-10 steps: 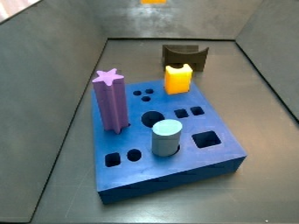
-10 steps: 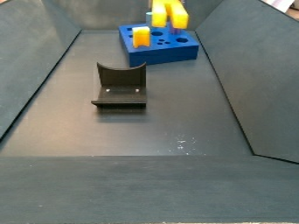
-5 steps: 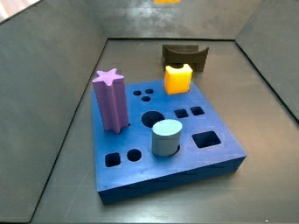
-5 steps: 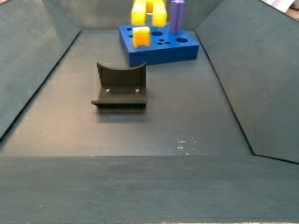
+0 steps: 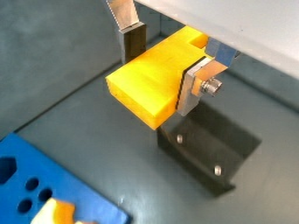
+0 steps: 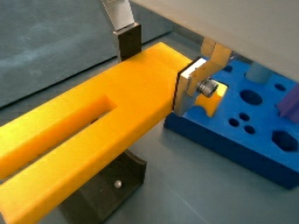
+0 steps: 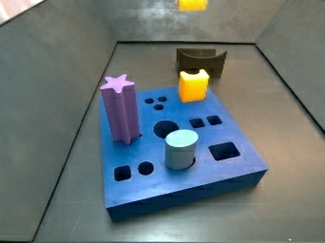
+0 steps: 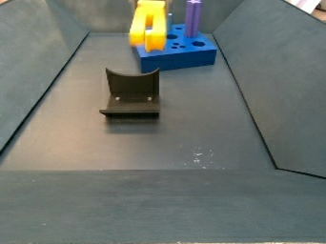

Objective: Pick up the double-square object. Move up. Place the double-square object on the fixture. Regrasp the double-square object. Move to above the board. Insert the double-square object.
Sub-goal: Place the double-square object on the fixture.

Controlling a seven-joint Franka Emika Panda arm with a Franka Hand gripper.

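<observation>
My gripper [image 5: 163, 68] is shut on the double-square object [image 5: 155, 80], a long yellow-orange bar with a lengthwise groove [image 6: 82, 144], one silver finger on each side of it. The double-square object hangs in the air above the floor in a side view [image 8: 148, 24], between the board [image 8: 178, 54] and the fixture [image 8: 130, 92]. Only its tip shows at the upper edge in a side view [image 7: 193, 4]. The dark fixture lies below the bar in both wrist views [image 5: 211, 149] [image 6: 111, 188]. The blue board [image 7: 191, 171] has several shaped holes.
On the board stand a purple star peg [image 7: 120, 109], a stubby yellow-orange peg [image 7: 193, 84] and a teal cylinder [image 7: 181, 149]. The fixture [image 7: 200, 60] sits just behind the board. Grey sloping walls [image 8: 38, 86] close in the floor on both sides.
The bar has moved a little sideways, and its groove still faces a side camera. Nothing on the board or floor has shifted.
</observation>
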